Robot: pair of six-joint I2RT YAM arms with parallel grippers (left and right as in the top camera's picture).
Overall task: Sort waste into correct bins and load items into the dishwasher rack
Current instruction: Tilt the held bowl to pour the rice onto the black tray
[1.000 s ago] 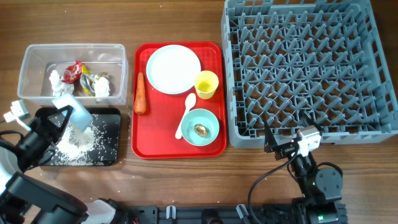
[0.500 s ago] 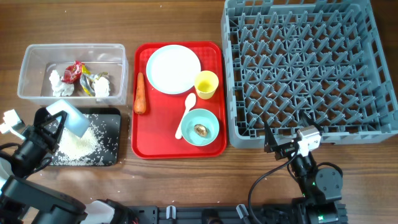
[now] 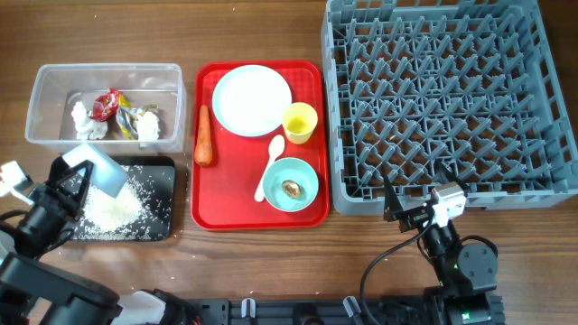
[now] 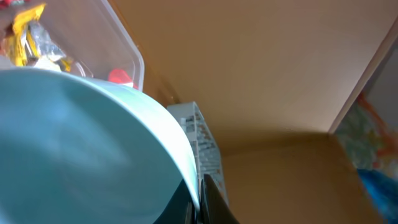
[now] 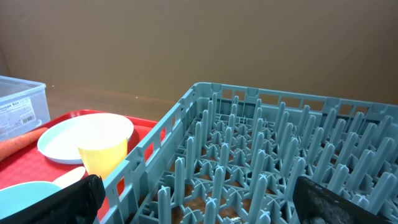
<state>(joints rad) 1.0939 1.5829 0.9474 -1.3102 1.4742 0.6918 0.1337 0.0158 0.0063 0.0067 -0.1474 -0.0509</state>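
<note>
My left gripper (image 3: 74,173) is shut on the rim of a pale blue-green bowl (image 3: 95,168), held tilted above the black tray (image 3: 163,226), where white rice (image 3: 113,208) lies. The bowl fills the left wrist view (image 4: 74,143), jaws (image 4: 198,199) pinching its rim. The clear tub (image 3: 41,90) holds tissue (image 3: 81,119) and red and yellow wrappers (image 3: 113,104). The red tray (image 3: 203,212) carries a carrot (image 3: 204,136), plate (image 3: 252,100), yellow cup (image 3: 300,122), white spoon (image 3: 269,168) and a second bowl (image 3: 292,184) with a brown lump. My right gripper (image 3: 411,209) is open, at the grey rack's (image 3: 433,95) front edge.
The right wrist view looks over the rack pegs (image 5: 261,168) toward the yellow cup (image 5: 102,152) and plate (image 5: 81,134). Bare wooden table lies behind the tub and red tray.
My left gripper has drifted slightly left, still holding the bowl over the rice pile. The rice stays in the black tray. The right arm has not moved.
</note>
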